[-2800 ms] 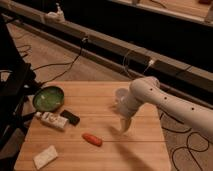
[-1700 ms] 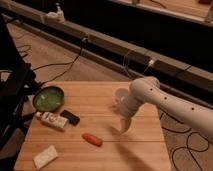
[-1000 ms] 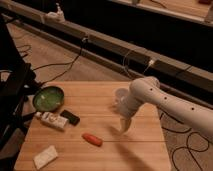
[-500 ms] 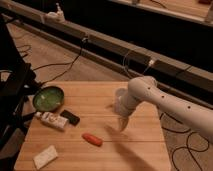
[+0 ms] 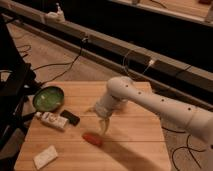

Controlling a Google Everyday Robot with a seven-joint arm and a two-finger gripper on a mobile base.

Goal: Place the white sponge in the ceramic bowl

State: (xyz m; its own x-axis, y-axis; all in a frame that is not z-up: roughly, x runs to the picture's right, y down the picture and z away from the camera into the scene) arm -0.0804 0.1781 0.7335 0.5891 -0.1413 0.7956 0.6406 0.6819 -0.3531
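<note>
The white sponge [image 5: 45, 156] lay flat near the front left corner of the tabletop [image 5: 135, 145], well apart from the pincer [image 5: 104, 127]. The pincer hung over mid-tabletop, spread wide and holding nothing, just above a small red object [image 5: 93, 139]. The ceramic bowl [image 5: 48, 98] sat at the left edge, behind a white labelled tube [image 5: 52, 120].

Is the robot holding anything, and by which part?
Nothing. The end effector hangs open over the table's middle; the white sponge lies near a corner.

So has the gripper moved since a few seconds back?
Yes. The gripper has shifted left in view and now hangs near the right end of the red thing, which has stayed put.
</note>
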